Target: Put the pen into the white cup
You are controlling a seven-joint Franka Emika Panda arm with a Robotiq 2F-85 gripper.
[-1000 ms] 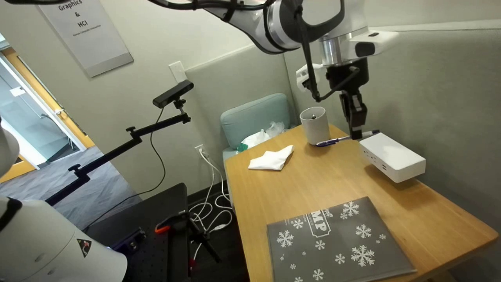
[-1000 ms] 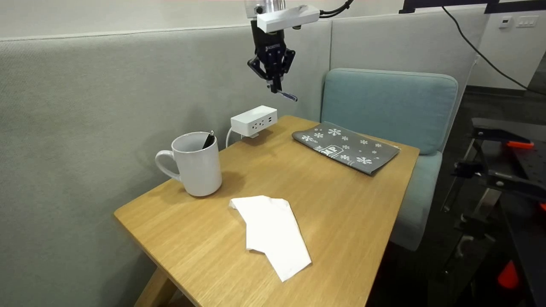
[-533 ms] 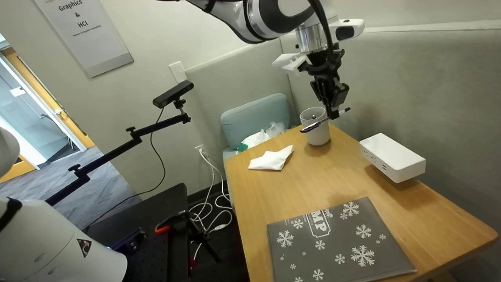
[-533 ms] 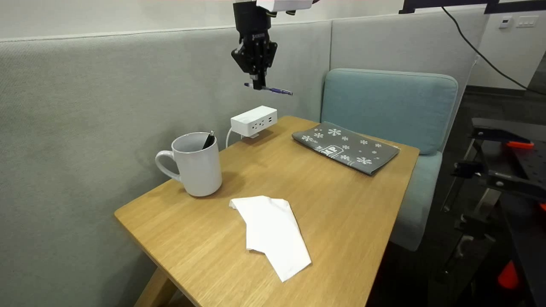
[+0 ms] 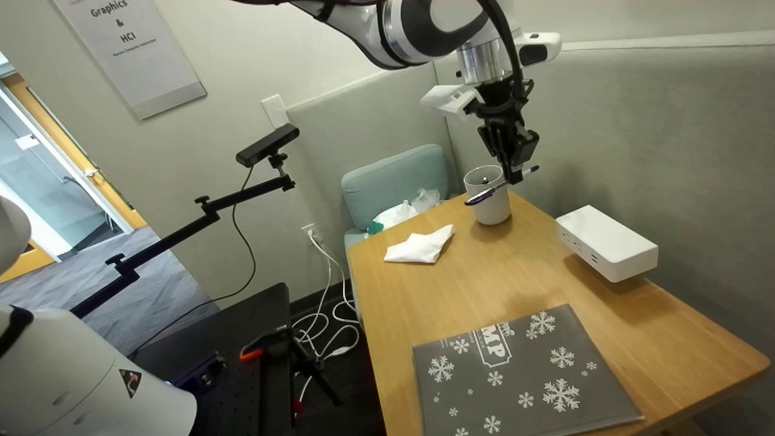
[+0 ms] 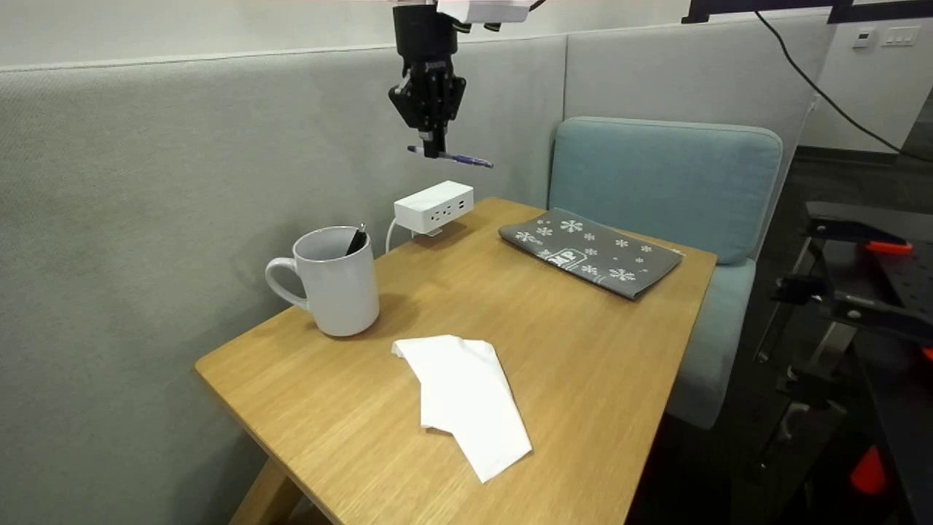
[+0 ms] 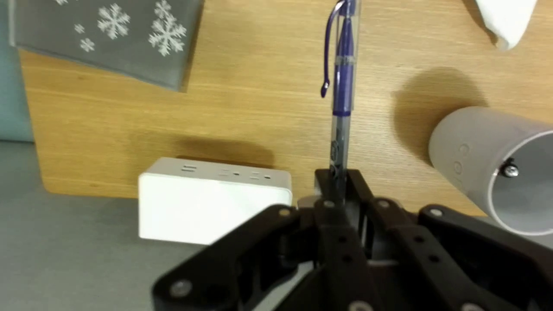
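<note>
My gripper point(image 5: 514, 177) is shut on the pen, nearer one end, and holds it well above the table. The pen point(image 6: 466, 159) is slim and clear with a purple cap and clip; it lies about level across the fingertips. In the wrist view the pen point(image 7: 343, 82) points up from the gripper point(image 7: 339, 183). The white cup point(image 6: 341, 292), a mug with a handle, stands upright on the table. In the wrist view the cup point(image 7: 475, 142) is to the right of the gripper, its mouth apart from the pen. A dark thing with a metal tip point(image 7: 510, 169) stands inside it.
A white power box point(image 6: 431, 208) sits at the table edge by the grey padded wall, below the gripper. A white napkin point(image 6: 466, 401) and a grey snowflake folder point(image 5: 521, 375) lie on the wooden table point(image 5: 478, 284). A teal seat back point(image 6: 663, 182) stands behind.
My gripper has moved with the pen, leftward in both exterior views, closer to the cup, and the wrist has turned. Over the last half second it shifted only slightly.
</note>
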